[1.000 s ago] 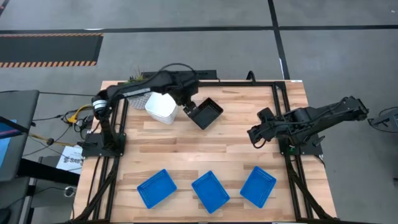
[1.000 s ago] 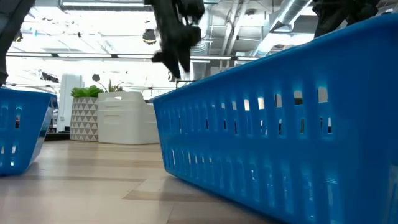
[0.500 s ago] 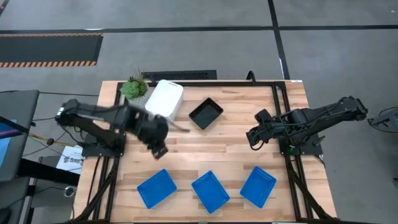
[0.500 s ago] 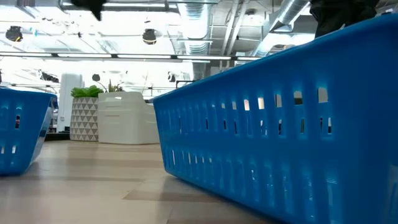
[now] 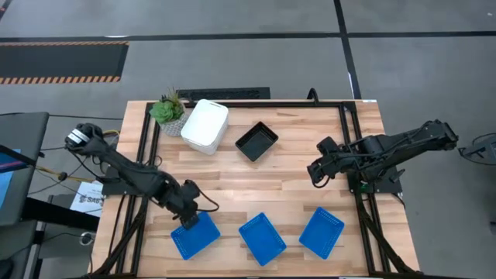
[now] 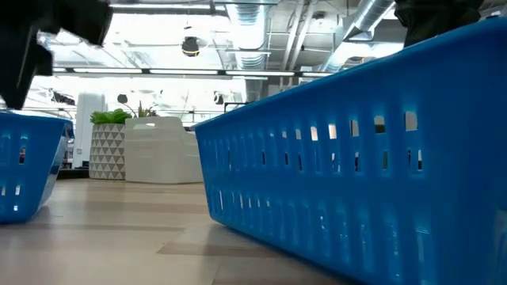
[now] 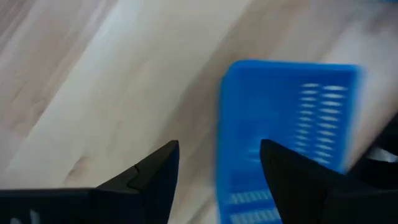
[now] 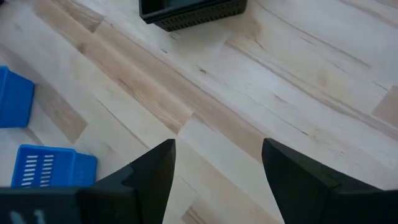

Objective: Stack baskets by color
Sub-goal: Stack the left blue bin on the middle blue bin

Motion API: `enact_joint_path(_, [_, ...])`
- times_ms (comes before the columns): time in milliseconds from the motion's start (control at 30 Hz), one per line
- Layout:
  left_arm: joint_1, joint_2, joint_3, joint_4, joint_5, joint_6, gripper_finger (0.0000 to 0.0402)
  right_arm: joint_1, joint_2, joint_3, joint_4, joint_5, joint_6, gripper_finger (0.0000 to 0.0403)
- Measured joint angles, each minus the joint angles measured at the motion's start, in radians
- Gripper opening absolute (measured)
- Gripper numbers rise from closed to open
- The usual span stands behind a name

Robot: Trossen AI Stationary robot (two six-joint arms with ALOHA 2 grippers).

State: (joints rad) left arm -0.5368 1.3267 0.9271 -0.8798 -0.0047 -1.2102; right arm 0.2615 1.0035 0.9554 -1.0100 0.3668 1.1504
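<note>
Jaws of the left gripper point(image 5: 191, 218) stand apart and empty, poised just above the far edge of the left blue basket point(image 5: 194, 235); the left wrist view shows the two dark fingers point(image 7: 152, 180) spread with bare wood between them and that basket's rim beside one finger, and whether it is touched I cannot tell. On the right gripper point(image 5: 314, 172) the jaws are spread wide, holding nothing, hanging over open wood at the right side of the bench point(image 5: 294, 147), well apart from every basket. Three blue baskets show in a row along the near edge: the left one, the middle blue basket point(image 5: 262, 238) and the right blue basket point(image 5: 322, 232), each separate, upright and turned at a slight angle, with slotted walls, rounded corners and a bright, glossy finish. Toward the far side lies a black basket point(image 5: 256, 141), dark and mesh-sided, set diagonally; whether it is one or several nested I cannot tell. Just to its left sits a white basket stack point(image 5: 205, 125), upside down with its smooth bottom showing, the number in it not countable. One small potted plant point(image 5: 167, 111) stands touching or just beside the white stack at the far left corner.
</note>
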Motion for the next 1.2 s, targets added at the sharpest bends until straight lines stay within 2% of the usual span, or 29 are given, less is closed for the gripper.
enact_joint_path(233, [-0.051,0.000,-0.150,0.165,0.032,-0.103,0.0213,0.001,0.000,0.000,0.000,-0.003,0.000,0.0264])
enact_joint_path(333, [-0.063,0.000,-0.183,0.260,0.032,-0.152,0.0213,0.001,0.000,0.000,0.000,-0.003,-0.008,0.0264])
enact_joint_path(433, [-0.070,0.000,-0.193,0.277,0.023,-0.182,0.0205,0.001,0.000,0.000,0.000,-0.003,-0.020,0.0264])
enact_joint_path(533, [-0.071,0.000,-0.193,0.301,0.013,-0.188,0.0180,0.000,0.000,0.000,0.000,-0.003,-0.053,0.0264])
enact_joint_path(700, [-0.074,0.031,-0.193,0.311,-0.009,-0.190,0.0115,0.005,0.000,0.000,0.000,-0.003,-0.104,0.0264])
enact_joint_path(1000, [-0.073,0.178,-0.192,0.423,0.083,-0.168,0.0010,0.058,0.009,-0.031,0.041,-0.004,-0.115,0.0264])
enact_joint_path(1133, [-0.065,0.179,-0.175,0.427,0.060,-0.185,0.0002,0.090,0.047,-0.032,0.069,-0.004,-0.086,0.0252])
enact_joint_path(1200, [-0.063,0.162,-0.150,0.409,0.048,-0.144,0.0001,0.102,0.075,-0.031,0.081,-0.004,-0.079,0.0240])
